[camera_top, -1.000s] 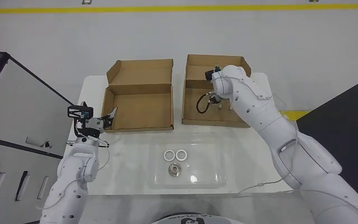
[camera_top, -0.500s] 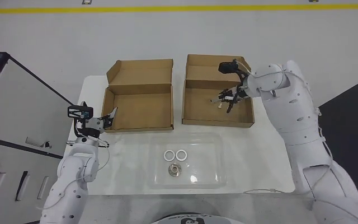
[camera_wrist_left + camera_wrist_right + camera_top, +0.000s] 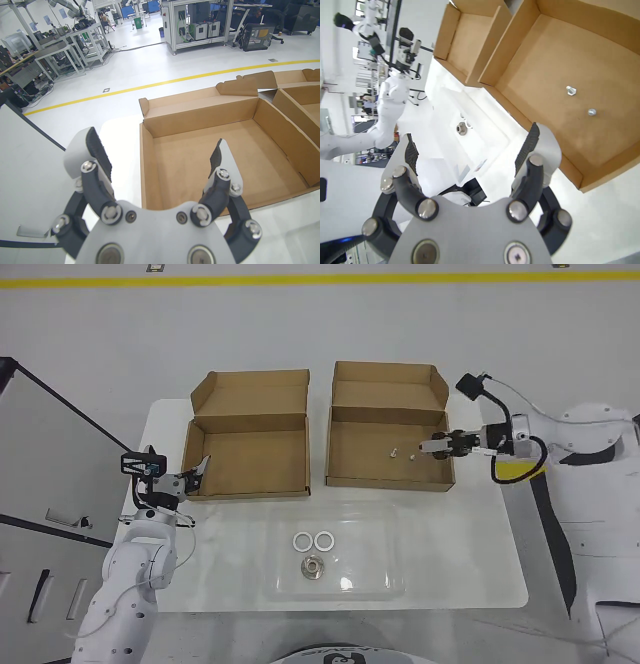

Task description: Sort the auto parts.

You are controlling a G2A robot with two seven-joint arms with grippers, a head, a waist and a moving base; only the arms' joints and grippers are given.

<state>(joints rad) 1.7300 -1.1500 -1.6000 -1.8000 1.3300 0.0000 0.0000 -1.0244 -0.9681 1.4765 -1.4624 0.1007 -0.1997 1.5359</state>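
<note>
Two small metal bolts [image 3: 394, 451] [image 3: 412, 454] lie on the floor of the right cardboard box [image 3: 360, 464]; the right wrist view shows these bolts [image 3: 570, 90] [image 3: 591, 112] too. My right gripper [image 3: 432, 447] [image 3: 472, 140] hangs open and empty over that box's right wall. A clear tray [image 3: 380, 564] at the table's front holds two white rings [image 3: 301, 541] [image 3: 324, 539] and a metal flanged nut [image 3: 313, 567] [image 3: 460, 129]. The left box [image 3: 250, 459] [image 3: 200, 155] holds nothing. My left gripper [image 3: 197, 471] [image 3: 160, 147] stays open at that box's left wall.
Both boxes have lids folded open at the back. The white table [image 3: 470, 544] has bare room right of the tray and in front of the right box. A dark panel edge [image 3: 60, 414] runs along the table's left side.
The right arm has swung out of the right box toward the table's right side, and its open gripper now sits at the box's right wall. The left arm has not moved.
</note>
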